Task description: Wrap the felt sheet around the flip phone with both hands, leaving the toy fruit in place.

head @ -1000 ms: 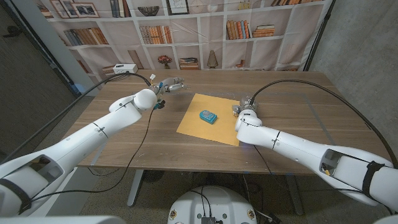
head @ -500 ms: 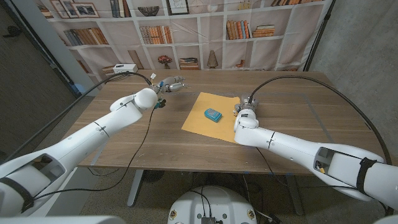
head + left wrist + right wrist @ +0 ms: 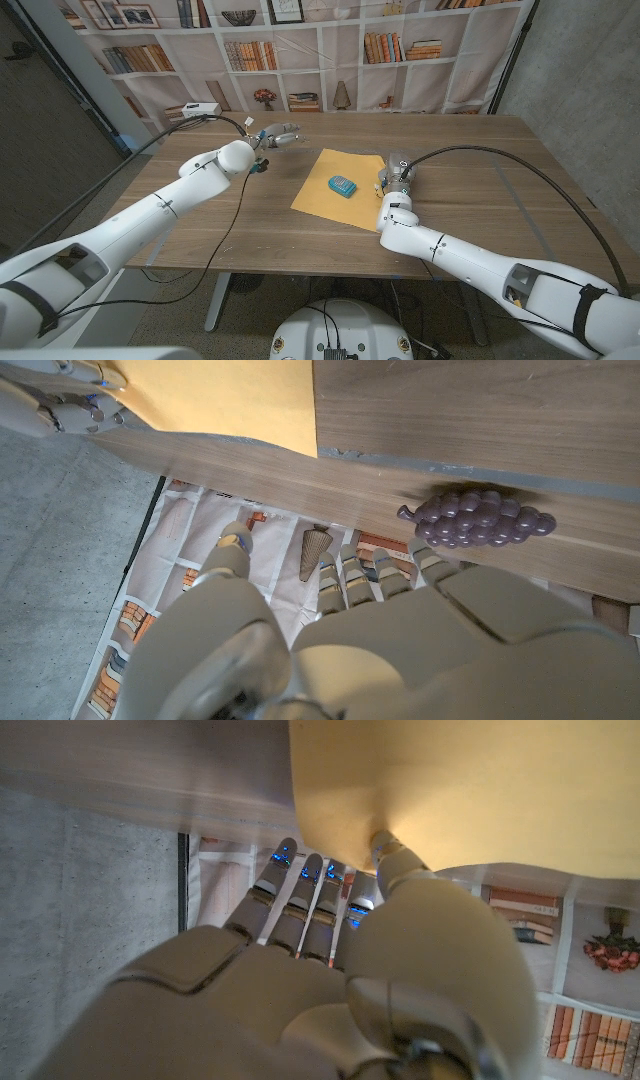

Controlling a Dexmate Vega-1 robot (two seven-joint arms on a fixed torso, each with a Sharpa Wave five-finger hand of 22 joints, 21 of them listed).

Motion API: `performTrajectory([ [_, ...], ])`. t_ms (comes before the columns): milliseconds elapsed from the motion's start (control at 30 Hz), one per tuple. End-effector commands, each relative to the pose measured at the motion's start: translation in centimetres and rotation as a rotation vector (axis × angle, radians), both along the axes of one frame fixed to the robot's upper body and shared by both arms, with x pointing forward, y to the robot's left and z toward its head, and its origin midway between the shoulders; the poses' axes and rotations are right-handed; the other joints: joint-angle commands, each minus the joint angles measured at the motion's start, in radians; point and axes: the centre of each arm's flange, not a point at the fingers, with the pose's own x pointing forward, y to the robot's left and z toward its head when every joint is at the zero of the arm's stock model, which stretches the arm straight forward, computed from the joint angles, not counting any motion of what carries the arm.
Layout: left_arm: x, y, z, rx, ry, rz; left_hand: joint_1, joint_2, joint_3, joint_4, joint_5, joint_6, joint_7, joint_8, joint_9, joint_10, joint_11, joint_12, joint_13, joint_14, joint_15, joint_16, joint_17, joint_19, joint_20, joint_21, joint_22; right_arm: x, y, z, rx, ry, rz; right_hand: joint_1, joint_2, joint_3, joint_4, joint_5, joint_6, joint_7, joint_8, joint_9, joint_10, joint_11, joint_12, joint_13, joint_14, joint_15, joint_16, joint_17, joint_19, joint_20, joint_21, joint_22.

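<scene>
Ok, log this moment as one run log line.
left hand: open, by toy grapes | right hand: at felt sheet edge, grip unclear | flip phone: on sheet, unwrapped

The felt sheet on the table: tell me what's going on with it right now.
The yellow felt sheet lies with its right edge raised and the blue flip phone on it, not yet wrapped. The right hand is at the sheet's right edge, a fingertip touching the felt. The left hand hovers apart by the purple toy grapes, holding nothing.

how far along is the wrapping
Barely begun. The felt sheet lies unfolded, its right edge raised, with the flip phone on top. The right robot hand is at the sheet's edge; the left robot hand is off it. The toy grapes sit untouched. All folding remains.
</scene>
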Motion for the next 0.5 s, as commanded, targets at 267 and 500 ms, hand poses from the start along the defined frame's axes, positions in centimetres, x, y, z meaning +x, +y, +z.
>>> performTrajectory([
  [267,-1.8,0.0,-0.3,-0.033,-0.006,0.008,0.015,0.066,0.016,0.0,0.008,0.062,0.013,0.017,0.005,0.036,0.024,0.008,0.006,0.048,0.023,0.014,0.003,0.0,0.041,0.003,0.009,-4.0,0.8,1.0,0.05,-0.263,0.07,0.02,0.002,0.021,-0.003,-0.01,0.095,-0.036,0.015,-0.001,0.037,-0.014,0.009,0.0,0.024,-0.074,0.003,-0.005,0.004,0.001,0.003,0.002],
  [500,-5.2,-0.3,-1.1,0.011,-0.009,0.069,-0.002,0.068,0.01,-0.006,0.012,0.214,0.037,0.051,0.008,0.16,0.029,0.047,0.009,0.205,0.015,0.048,0.01,0.076,0.043,0.038,0.016,-4.9,1.2,0.8,0.043,-0.289,0.09,0.024,-0.004,0.026,-0.003,-0.014,0.103,-0.036,0.016,-0.003,0.052,-0.021,0.009,0.0,0.032,-0.077,0.0,-0.008,0.002,0.002,0.0,0.002],
])
